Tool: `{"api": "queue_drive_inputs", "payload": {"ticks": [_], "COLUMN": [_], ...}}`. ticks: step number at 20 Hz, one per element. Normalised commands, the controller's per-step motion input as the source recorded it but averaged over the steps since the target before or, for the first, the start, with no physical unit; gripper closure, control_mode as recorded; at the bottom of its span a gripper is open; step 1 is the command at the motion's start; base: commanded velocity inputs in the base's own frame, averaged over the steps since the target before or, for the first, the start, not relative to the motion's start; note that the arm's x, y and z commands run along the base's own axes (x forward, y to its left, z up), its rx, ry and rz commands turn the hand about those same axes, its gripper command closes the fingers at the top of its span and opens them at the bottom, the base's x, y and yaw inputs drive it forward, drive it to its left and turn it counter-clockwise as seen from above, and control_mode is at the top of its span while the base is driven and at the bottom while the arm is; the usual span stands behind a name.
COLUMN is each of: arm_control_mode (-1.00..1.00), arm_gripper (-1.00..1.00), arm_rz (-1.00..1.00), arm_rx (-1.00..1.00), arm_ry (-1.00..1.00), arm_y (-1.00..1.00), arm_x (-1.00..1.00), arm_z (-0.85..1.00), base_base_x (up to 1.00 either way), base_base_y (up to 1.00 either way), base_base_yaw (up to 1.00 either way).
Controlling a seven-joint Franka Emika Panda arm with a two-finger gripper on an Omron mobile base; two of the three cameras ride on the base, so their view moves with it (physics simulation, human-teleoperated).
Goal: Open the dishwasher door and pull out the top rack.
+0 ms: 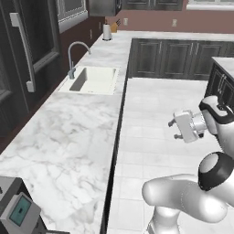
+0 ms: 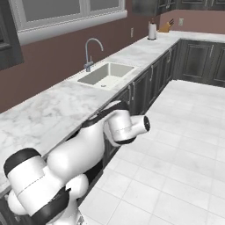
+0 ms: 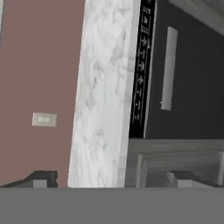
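Observation:
In the hand view, which is rolled sideways, the dishwasher door [image 3: 192, 92] is a flat black panel under the marble counter edge [image 3: 105, 96]. It stands shut, with a silver bar handle [image 3: 168, 68] and a strip of control markings [image 3: 140, 65] along its top edge. The top rack is hidden behind the door. My gripper [image 3: 113, 179] is open, fingertips [image 3: 41, 178] wide apart, and faces the door from a distance. From the left base, the gripper [image 1: 174, 129] hovers over the tiled floor, pointing at the counter front, with nothing between its fingers.
A grey framed cabinet door [image 3: 175, 162] adjoins the dishwasher. The counter carries a sink [image 1: 93, 80] with a faucet [image 1: 73, 57]. An island cabinet [image 1: 221, 84] stands behind my arm. The tiled floor [image 1: 151, 114] between them is open.

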Motion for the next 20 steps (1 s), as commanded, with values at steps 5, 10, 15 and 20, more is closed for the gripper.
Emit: {"api": "queue_drive_inputs", "payload": {"ticks": [5, 10, 15, 20], "arm_control_mode": [-1.00, -1.00, -1.00, -1.00], "arm_gripper": [-1.00, -1.00, -1.00, -1.00], "arm_rz": [-0.01, -0.06, -0.09, -0.09], "arm_rx": [0.17, 0.13, 0.07, 0.05], "arm_ry": [0.00, 0.00, 0.00, 0.00], "arm_y": [0.02, 0.27, 0.40, 0.33], "arm_x": [0.00, 0.03, 0.12, 0.14], "arm_z": [-0.29, -0.33, -0.33, -0.34], "base_base_x": [0.00, 0.00, 0.00, 0.00], "base_base_y": [0.00, 0.00, 0.00, 0.00], "base_base_yaw": [0.00, 0.00, 0.00, 0.00]}}
